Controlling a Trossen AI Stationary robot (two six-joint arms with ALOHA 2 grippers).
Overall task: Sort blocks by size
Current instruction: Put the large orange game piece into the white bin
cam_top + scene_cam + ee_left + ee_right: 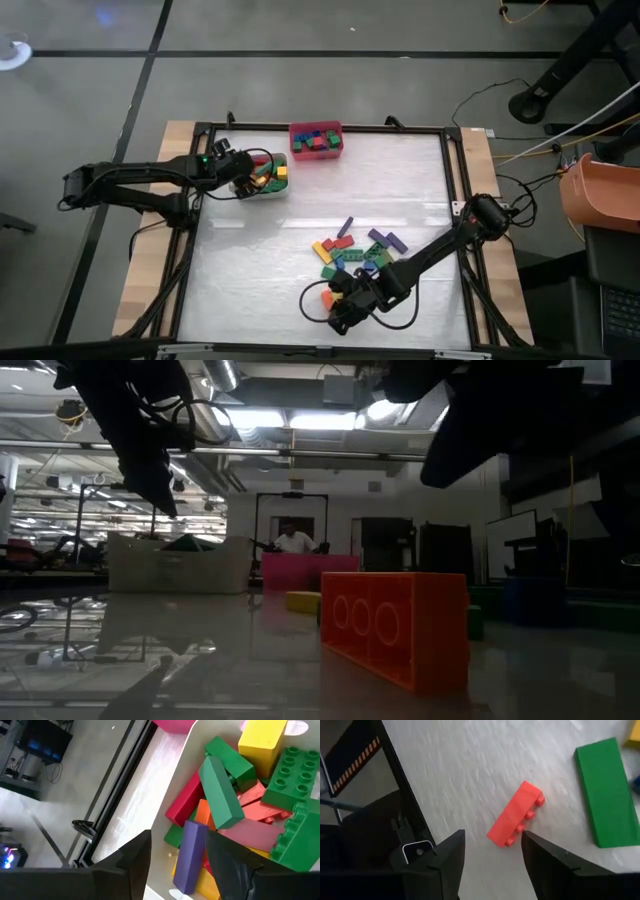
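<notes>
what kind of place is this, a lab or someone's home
Most likely a robotics lab or workshop: a framed work table on a taped concrete floor, ceiling strip lights over rows of equipment, and a person seated at a far workstation.

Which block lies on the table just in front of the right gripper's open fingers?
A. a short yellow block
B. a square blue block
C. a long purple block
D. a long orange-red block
D: in the right wrist view, the right gripper stands open over the bare table, and the long orange-red block lies on its side just past the fingers, untouched, with a green block farther off.
</notes>
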